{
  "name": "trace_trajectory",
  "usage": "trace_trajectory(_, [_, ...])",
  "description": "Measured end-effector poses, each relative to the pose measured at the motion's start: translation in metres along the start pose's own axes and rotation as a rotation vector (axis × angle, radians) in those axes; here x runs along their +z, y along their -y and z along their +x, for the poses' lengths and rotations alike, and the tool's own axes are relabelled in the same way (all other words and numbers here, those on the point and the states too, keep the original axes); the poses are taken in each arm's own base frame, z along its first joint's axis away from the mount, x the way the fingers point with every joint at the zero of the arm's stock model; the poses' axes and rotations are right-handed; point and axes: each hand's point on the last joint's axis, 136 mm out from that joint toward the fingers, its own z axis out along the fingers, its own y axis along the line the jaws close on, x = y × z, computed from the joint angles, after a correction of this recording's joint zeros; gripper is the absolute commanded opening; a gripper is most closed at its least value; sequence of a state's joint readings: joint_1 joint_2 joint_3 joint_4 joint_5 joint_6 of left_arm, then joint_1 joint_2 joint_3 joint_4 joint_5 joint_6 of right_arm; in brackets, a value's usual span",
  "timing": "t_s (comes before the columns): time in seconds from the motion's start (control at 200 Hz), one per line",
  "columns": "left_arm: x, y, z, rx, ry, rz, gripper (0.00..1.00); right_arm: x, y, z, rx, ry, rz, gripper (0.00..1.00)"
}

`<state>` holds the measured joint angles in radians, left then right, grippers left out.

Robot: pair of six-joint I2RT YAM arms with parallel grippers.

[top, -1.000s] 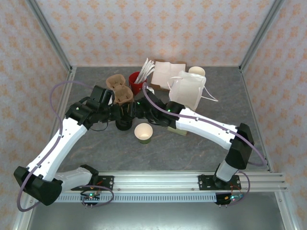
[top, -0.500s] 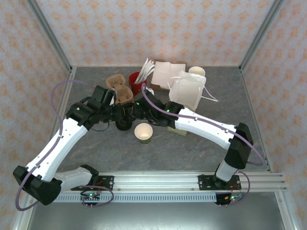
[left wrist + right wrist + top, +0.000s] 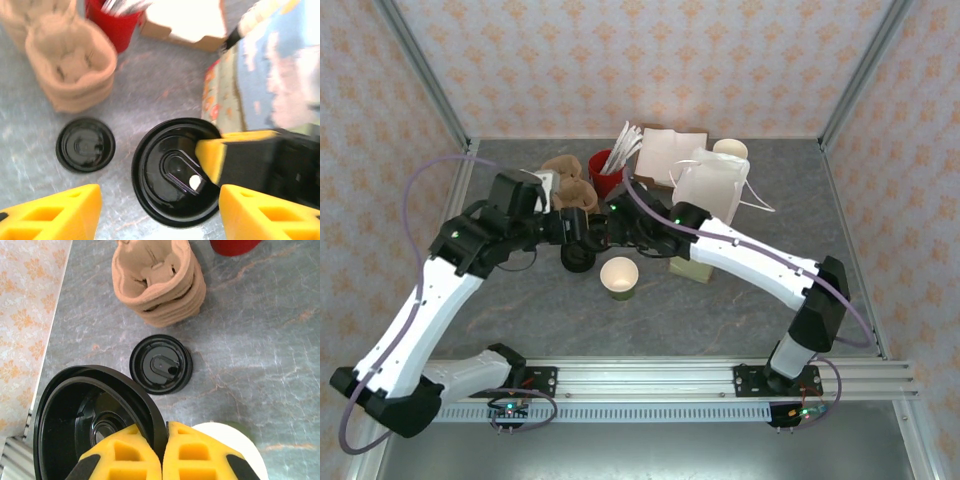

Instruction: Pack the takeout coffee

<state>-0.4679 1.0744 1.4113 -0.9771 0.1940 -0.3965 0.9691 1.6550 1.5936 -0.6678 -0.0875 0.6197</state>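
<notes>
A grey marbled desk [image 3: 740, 320] sits inside peach patterned walls, with supplies crowded along its far side: a white paper bag [image 3: 712, 190], a red cup [image 3: 603, 172] holding utensils, and a stack of pulp cup carriers [image 3: 160, 280].

The takeout coffee [image 3: 619, 277] stands upright near the middle of the desk, on the near side of both arms. Its mouth is open and has no cover.

The right end effector [image 3: 162, 450] is clamped on the rim of a black lid [image 3: 170, 170], holding it off the desk beside the cup. The left end effector [image 3: 159, 200] hovers over that same lid with its fingers well apart, gripping nothing. A second lid [image 3: 161, 365] lies flat on the desk next to the carriers.

By my reading the job is at an early stage. A lid is in hand, but the cup is not yet capped. Seating the lid, lifting the cup and lowering it into the bag all appear to remain.
</notes>
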Motion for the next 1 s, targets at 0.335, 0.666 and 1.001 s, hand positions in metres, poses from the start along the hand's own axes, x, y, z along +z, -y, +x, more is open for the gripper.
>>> trace_trajectory(0.335, [-0.066, 0.064, 0.001, 0.522, 0.152, 0.202, 0.56, -0.045, 0.010, 0.017, 0.108, -0.267, -0.097, 0.00])
trace_trajectory(0.666, [-0.053, 0.075, 0.058, 0.998, 0.152, 0.384, 0.71, -0.094, 0.005, 0.043, 0.117, -0.425, -0.173, 0.00])
trace_trajectory(1.001, [-0.044, 0.085, 0.072, 1.224, 0.193, 0.465, 0.68, -0.100, 0.007, 0.049, 0.129, -0.469, -0.181, 0.00])
